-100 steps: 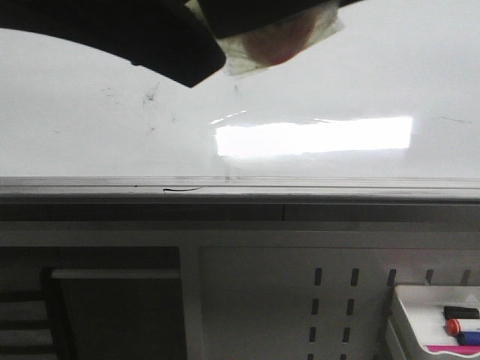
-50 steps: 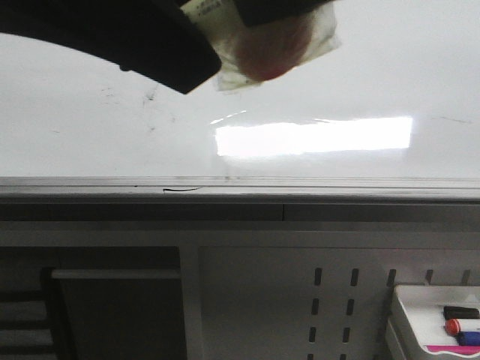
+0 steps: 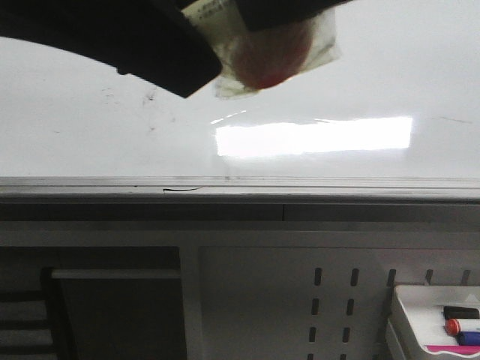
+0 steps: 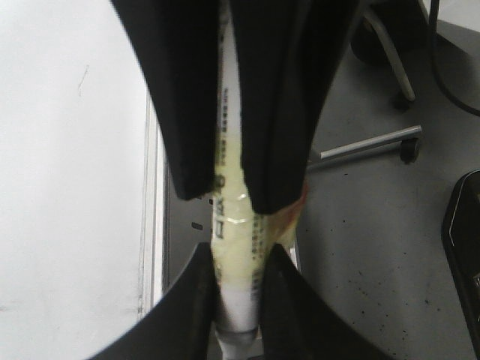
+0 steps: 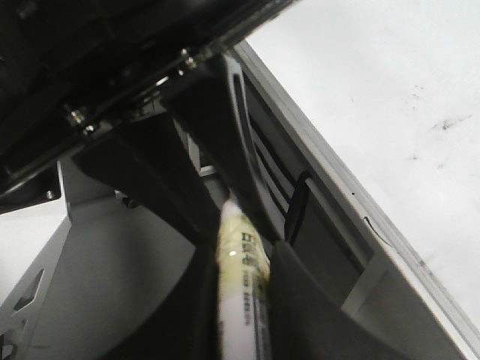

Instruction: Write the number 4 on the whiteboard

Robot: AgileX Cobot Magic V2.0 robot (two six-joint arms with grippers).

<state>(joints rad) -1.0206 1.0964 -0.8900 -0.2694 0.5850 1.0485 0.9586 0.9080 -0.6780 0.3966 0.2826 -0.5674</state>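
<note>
My left claw (image 4: 234, 281) is squeezed tight on a taped marker (image 4: 234, 225); my right claw (image 5: 240, 296) pinches a marker (image 5: 241, 300) too; the whiteboard (image 3: 360, 82) lies under my arm, smudged, with no number 4 I can see; if the pen slips in my grip, my lines may wobble.

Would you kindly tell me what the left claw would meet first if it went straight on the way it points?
Probably the black fingers, seemingly the other claw's, closed around the same taped marker the left claw grips, directly ahead. The whiteboard lies aside, out of line.
</note>
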